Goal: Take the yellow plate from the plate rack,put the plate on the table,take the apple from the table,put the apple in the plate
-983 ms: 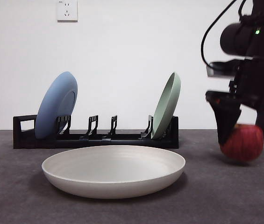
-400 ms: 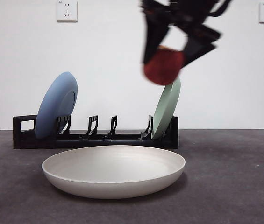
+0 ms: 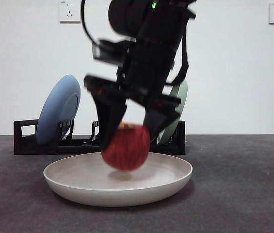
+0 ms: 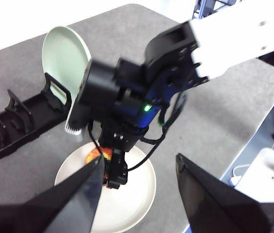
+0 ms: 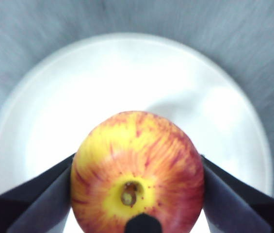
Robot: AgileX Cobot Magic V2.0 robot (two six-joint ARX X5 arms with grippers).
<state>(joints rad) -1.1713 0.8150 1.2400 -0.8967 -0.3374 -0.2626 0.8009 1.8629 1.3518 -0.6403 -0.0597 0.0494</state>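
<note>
Since 0.5 s ago the right gripper, clamped on the apple, has dropped over the yellow plate. Placing step: lower, then release.

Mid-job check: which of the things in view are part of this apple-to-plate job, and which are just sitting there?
In the job:
- apple, held by the right gripper
- yellow plate, on the table under the apple
- plate rack, already emptied of that plate

Just sitting there:
- blue plate in the rack
- pale green plate in the rack
- left gripper, waiting above, open
</note>
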